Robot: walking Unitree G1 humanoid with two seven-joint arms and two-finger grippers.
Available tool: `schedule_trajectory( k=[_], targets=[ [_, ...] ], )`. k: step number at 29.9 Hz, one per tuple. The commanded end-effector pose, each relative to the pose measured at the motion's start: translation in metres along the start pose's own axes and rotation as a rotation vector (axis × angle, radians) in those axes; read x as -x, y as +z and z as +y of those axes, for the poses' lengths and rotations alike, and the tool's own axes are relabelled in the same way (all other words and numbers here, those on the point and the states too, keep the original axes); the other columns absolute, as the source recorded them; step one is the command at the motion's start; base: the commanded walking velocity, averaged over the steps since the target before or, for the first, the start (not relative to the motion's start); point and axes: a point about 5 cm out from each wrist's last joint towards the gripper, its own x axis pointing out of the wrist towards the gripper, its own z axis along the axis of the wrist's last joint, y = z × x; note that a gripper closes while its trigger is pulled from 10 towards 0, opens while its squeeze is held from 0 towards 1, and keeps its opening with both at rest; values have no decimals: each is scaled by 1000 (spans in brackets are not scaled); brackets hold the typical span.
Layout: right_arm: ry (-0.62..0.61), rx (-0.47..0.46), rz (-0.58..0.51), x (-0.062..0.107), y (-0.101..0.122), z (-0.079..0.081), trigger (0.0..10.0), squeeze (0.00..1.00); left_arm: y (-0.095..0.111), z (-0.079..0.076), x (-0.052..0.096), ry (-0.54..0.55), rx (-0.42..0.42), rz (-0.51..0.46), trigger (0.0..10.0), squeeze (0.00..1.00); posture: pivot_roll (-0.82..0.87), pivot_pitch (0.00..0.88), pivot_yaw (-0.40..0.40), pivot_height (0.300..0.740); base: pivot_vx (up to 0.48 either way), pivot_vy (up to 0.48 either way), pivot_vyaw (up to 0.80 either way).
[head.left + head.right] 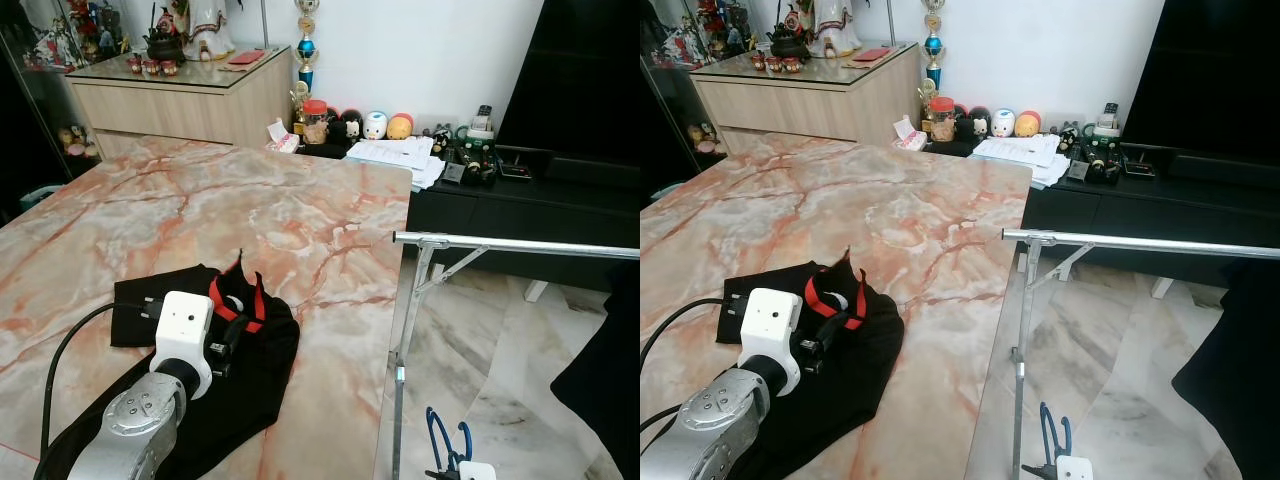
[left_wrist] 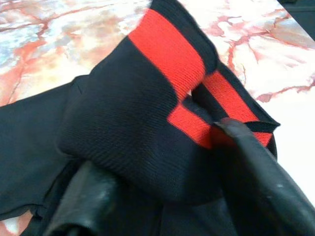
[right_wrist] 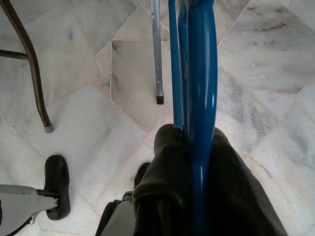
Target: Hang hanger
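Note:
A black garment (image 1: 215,385) with a red-striped collar (image 1: 252,303) lies on the marble table (image 1: 200,210), near its front right corner. My left gripper (image 1: 232,335) is at that collar. In the left wrist view its fingers (image 2: 256,177) are wide open at the collar fold (image 2: 167,64). My right gripper (image 3: 189,147) hangs low beside the table, shut on a blue hanger (image 3: 202,73) that points up from it (image 1: 447,440). A silver rack rail (image 1: 520,244) runs level to the right of the table on a thin post (image 1: 400,375).
Dark cloth (image 1: 605,380) hangs at the far right by the rail. A low black console (image 1: 520,190) with papers and small items stands behind the table, with a wooden sideboard (image 1: 180,100) at the back left. A brown chair leg (image 3: 27,64) stands on the marble floor.

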Motion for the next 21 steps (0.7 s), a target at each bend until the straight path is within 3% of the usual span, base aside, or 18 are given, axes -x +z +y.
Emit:
schedule_trajectory(
  k=[1, 2, 3, 4, 21],
  targets=[
    [-6, -15, 5, 0, -2, -2, 10000, 0, 7, 1, 2, 13, -22, -35, 10000, 1000, 206, 0, 10, 740, 0, 0, 0],
    [-7, -15, 5, 1, -3, -2, 10000, 0, 8, 1, 2, 11, -33, -40, 10000, 1000, 206, 0, 9, 740, 0, 0, 0],
    [-7, -14, 6, 1, -3, -3, 10000, 0, 8, 0, 2, 10, -52, -41, 10000, 792, 208, 0, 8, 740, 0, 0, 0],
    [-10, -16, 7, 1, -3, -3, 10000, 0, 8, 1, 2, 13, -58, -40, 10000, 0, 207, 0, 8, 740, 0, 0, 0],
    [-20, -34, 3, 1, -2, -5, 10000, 0, 13, 0, 0, 24, -60, -66, 10000, 0, 210, 0, 1, 740, 0, -469, 0]
  ],
)
